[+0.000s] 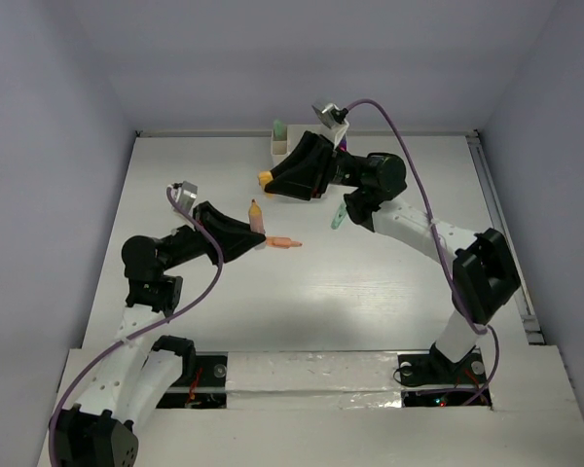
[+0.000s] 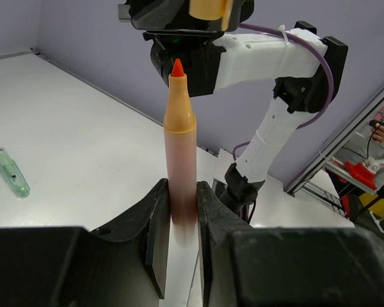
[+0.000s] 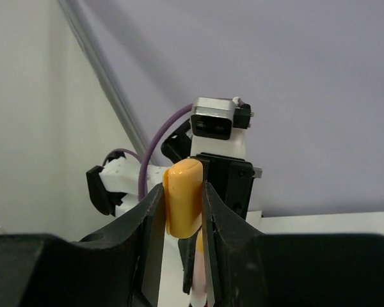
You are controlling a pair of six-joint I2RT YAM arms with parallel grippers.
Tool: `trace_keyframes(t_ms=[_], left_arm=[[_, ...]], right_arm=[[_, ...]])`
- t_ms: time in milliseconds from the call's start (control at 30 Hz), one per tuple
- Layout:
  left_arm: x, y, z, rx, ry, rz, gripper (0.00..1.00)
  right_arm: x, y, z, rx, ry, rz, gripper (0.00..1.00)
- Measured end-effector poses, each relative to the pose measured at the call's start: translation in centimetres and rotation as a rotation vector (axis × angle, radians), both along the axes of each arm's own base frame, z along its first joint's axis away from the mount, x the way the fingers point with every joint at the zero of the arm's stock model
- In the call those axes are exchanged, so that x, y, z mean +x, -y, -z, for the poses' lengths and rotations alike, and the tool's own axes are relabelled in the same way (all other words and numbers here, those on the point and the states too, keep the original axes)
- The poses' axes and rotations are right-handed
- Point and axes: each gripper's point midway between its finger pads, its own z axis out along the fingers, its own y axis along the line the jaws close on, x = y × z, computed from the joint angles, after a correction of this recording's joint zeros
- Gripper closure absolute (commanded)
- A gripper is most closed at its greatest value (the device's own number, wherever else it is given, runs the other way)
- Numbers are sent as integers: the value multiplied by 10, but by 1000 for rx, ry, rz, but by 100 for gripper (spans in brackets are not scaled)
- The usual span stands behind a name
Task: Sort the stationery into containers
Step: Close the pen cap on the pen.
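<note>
Marker (image 2: pixel 180 153) — smooth, glossy plastic, faintly see-through; cap (image 3: pixel 184 198) glossy plastic too; table (image 1: pixel 389 292) matt white; fingers (image 2: pixel 155 236) — matt black plastic.

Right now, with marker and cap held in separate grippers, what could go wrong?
The left gripper holds the marker low, most of it standing free; pressing the cap on could tilt it.
Its bare tip points at the right gripper; a misaligned push could smear ink there.
The peach marker beside the left gripper could get knocked.
</note>
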Motion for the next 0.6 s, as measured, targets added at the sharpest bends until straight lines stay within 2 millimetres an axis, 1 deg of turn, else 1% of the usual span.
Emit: trace_keyframes(t_ms=[133, 400, 600], left_arm=[[1, 0, -4, -16, -1, -10, 100], [6, 2, -5, -32, -7, -19, 100], [6, 3, -5, -33, -11, -15, 100]], right_arm=[[-6, -3, -4, 14, -8, -32, 100], [-4, -21, 13, -15, -84, -83, 100], [-5, -23, 4, -3, -99, -100, 100]])
